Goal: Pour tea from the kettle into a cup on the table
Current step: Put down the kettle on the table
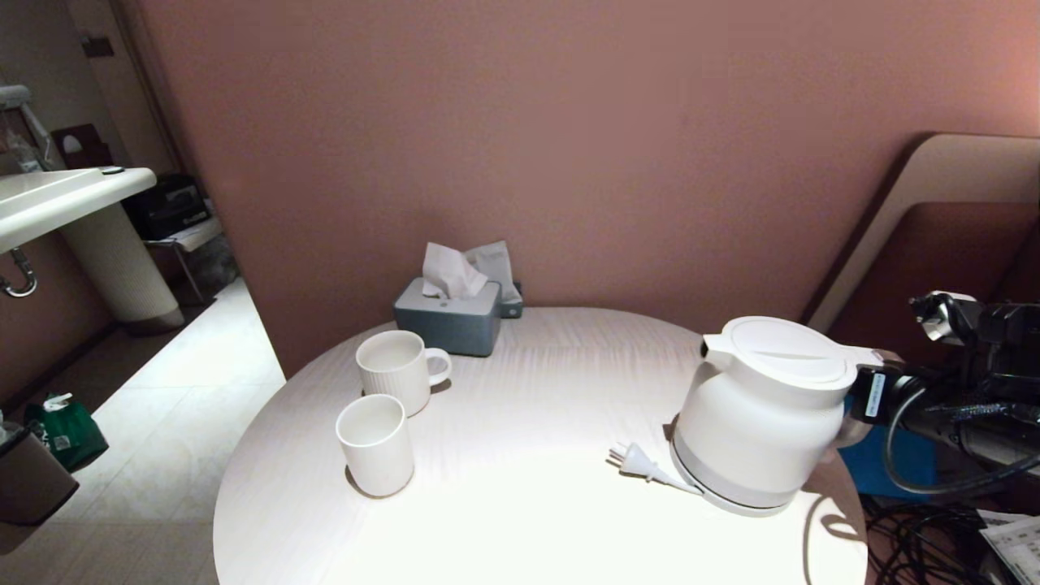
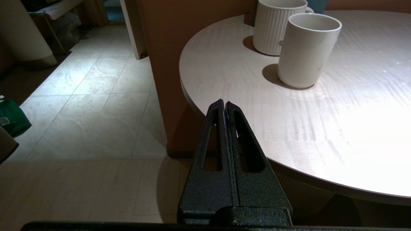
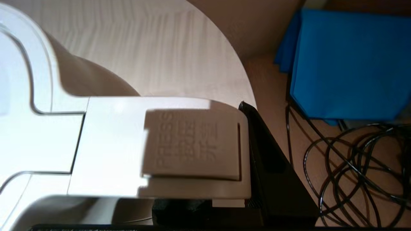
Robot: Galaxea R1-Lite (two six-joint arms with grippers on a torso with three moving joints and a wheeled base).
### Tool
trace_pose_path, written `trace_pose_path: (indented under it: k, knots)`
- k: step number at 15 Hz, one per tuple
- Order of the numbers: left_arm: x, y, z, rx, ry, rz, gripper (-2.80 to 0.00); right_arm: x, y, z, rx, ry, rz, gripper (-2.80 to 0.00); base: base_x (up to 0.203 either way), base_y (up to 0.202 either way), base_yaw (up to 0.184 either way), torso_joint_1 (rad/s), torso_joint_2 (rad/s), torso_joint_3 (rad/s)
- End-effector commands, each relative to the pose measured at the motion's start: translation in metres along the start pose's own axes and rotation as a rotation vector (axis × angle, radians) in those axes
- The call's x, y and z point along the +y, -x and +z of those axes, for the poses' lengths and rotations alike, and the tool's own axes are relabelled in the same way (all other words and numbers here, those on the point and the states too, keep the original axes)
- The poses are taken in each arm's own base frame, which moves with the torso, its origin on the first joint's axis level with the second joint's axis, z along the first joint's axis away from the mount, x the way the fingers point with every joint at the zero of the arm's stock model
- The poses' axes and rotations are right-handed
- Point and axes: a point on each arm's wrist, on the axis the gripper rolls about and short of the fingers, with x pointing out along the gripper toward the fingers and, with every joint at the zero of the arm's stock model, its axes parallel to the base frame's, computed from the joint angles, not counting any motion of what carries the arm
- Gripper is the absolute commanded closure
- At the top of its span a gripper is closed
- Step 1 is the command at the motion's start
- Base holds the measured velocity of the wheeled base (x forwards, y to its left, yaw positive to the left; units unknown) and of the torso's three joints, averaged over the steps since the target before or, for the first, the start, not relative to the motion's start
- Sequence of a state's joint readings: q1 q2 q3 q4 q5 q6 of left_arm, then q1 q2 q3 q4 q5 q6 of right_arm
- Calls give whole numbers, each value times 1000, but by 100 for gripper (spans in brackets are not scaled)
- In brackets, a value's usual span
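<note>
Head camera is looking forward and down over the whole table (image 1: 520, 504). Left wrist camera is sitting low off the table edge (image 2: 224, 106), facing across it at the cup (image 2: 306, 51), its gripper out of head view. Right wrist camera is pressing close behind the kettle (image 3: 128, 144) handle, facing down.

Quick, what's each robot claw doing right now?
Left gripper: shut, holding nothing, beside the table.
Right gripper: at the kettle handle; holding it.
</note>
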State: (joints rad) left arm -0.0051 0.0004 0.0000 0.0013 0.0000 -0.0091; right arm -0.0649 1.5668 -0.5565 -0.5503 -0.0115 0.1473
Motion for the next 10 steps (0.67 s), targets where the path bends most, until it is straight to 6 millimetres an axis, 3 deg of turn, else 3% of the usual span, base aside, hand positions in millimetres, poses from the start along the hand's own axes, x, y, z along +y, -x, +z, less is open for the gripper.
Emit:
trace_pose_path:
  k: [1, 9, 10]
  knots:
    - [0, 0, 0, 1, 2, 1, 0, -1, 1, -4, 13, -2, -2, 0, 0, 0, 0, 0, 0, 0]
    - [0, 0, 0, 1, 2, 1, 0, 0, 3, 1, -11, 26, 3, 0, 0, 0, 0, 0, 0, 0]
    - [0, 0, 0, 1, 1, 1, 0, 0, 3, 1, -12, 30, 3, -280, 0, 0, 0, 0, 0, 0]
